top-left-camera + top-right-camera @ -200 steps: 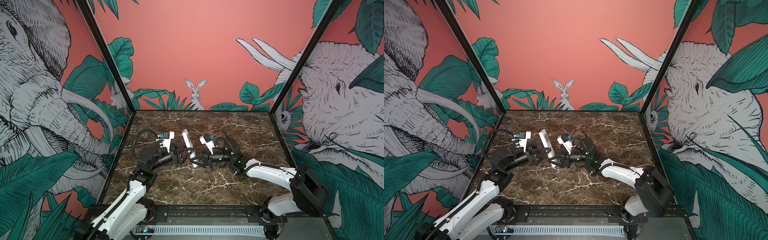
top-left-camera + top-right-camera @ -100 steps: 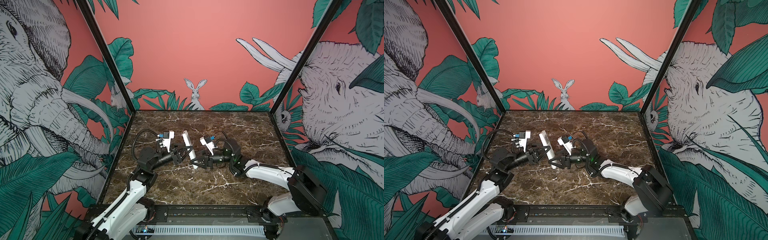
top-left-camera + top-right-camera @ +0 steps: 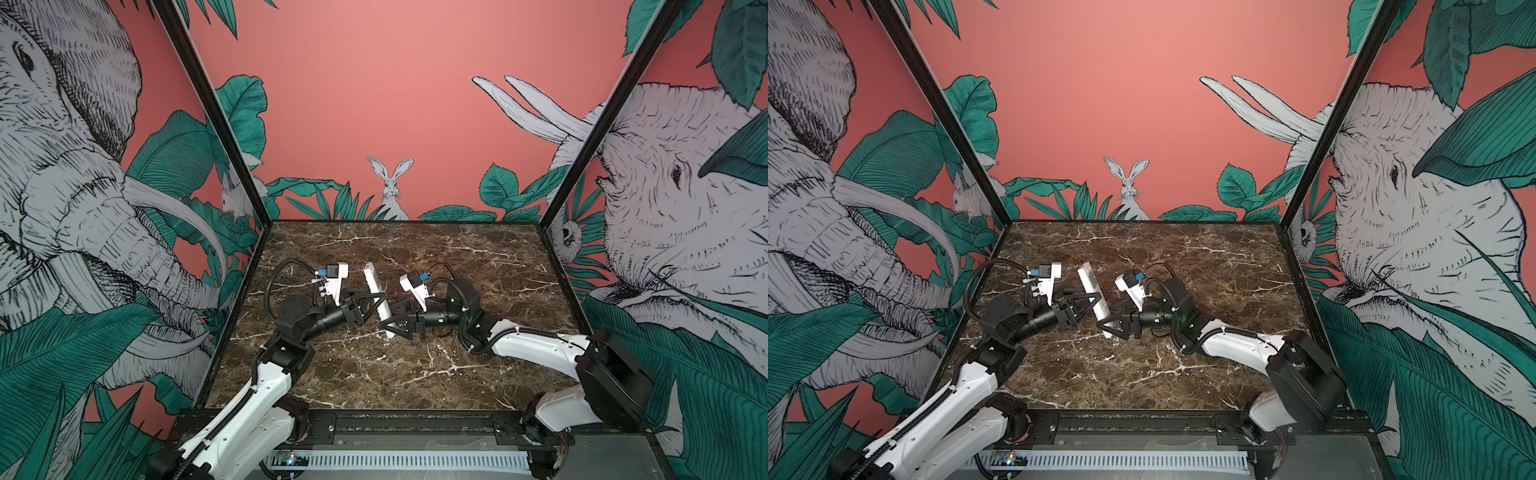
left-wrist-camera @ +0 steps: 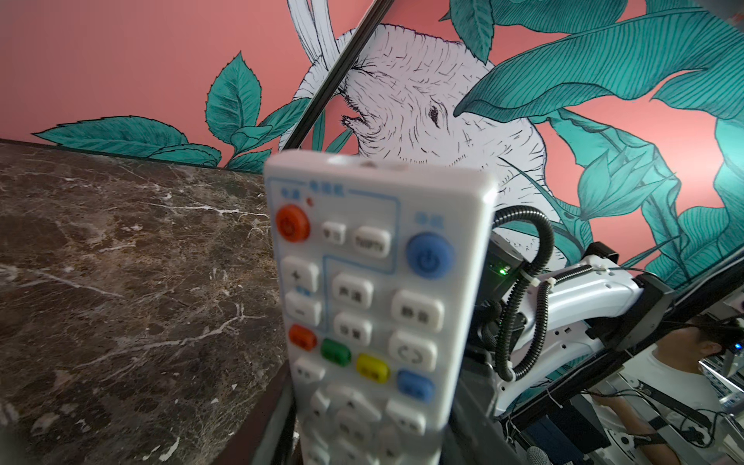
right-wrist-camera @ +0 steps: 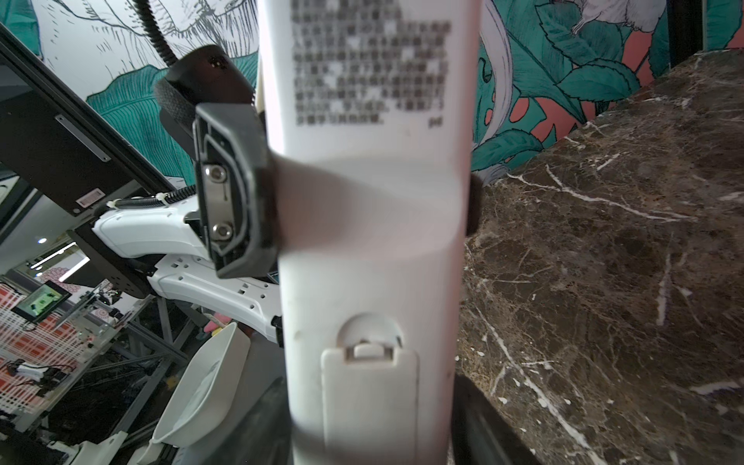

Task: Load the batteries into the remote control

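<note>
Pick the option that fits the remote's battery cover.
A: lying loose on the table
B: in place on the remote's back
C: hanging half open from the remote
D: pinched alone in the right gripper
B: in the right wrist view the cover sits flush in the back of the remote, with its latch tab seated and no open compartment showing.

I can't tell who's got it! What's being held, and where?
The left gripper clamps the remote control at its middle, by its long edges. Whether the right gripper, at its end, grips is unclear.
</note>
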`<state>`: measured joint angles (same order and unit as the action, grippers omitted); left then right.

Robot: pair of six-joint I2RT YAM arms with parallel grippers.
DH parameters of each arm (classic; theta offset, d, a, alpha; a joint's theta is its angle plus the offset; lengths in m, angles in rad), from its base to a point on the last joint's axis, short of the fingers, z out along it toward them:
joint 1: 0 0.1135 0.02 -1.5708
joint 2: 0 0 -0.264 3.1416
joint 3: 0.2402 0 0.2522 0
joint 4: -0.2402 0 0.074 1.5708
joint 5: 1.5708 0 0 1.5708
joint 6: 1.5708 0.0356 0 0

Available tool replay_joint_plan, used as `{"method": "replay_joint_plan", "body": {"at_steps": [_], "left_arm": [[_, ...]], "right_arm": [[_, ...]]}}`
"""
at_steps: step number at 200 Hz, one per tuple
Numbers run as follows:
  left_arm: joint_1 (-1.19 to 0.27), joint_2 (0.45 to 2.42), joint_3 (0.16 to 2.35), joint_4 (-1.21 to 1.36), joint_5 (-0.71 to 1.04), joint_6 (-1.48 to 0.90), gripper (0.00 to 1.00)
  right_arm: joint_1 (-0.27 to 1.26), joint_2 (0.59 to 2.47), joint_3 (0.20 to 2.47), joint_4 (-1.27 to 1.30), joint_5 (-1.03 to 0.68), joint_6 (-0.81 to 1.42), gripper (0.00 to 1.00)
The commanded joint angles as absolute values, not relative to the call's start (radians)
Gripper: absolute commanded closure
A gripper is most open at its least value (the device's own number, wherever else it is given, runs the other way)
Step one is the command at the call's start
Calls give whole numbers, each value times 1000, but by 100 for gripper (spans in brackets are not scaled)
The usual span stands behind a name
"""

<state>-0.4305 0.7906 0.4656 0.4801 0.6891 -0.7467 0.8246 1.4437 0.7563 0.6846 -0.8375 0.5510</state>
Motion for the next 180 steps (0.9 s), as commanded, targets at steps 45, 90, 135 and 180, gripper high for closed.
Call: {"method": "replay_joint_plan", "body": {"at_steps": [45,90,135,180], "left_arm": [[-431,767,540,301,549,-672,93],[-432,805,626,17,442,-595,93],[-449,882,675,-178,337,-561,93],[-505,934,749,-373,153,-494,94]], "right_arm": [[821,1381,752,587,-764,455,13],[821,1318,761,390,-661,334,9],[821,1264,758,260,-543,249,9],[820,1237,753,184,-439,203,8]]}}
